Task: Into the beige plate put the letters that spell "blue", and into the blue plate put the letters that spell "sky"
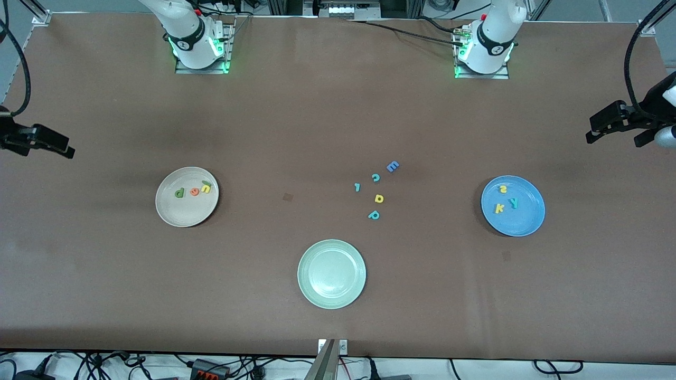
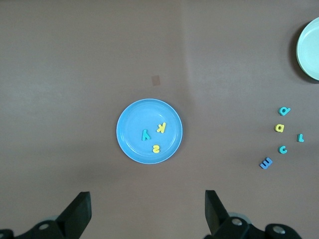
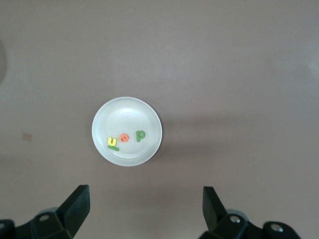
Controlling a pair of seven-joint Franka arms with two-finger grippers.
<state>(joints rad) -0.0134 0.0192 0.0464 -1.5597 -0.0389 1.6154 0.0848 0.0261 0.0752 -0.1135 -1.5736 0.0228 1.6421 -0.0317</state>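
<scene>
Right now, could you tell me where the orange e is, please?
In the front view the orange e lies in the beige plate, toward the right arm's end of the table, between the green b and the yellow u.

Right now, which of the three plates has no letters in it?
The pale green plate, the one nearest the front camera. The beige plate holds green, orange and yellow letters; the blue plate holds three.

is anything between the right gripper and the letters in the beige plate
Nothing visible. The right gripper hangs high over the round beige plate, jaws open, and the small foam b, e, u and l letters lie uncovered inside it.
</scene>
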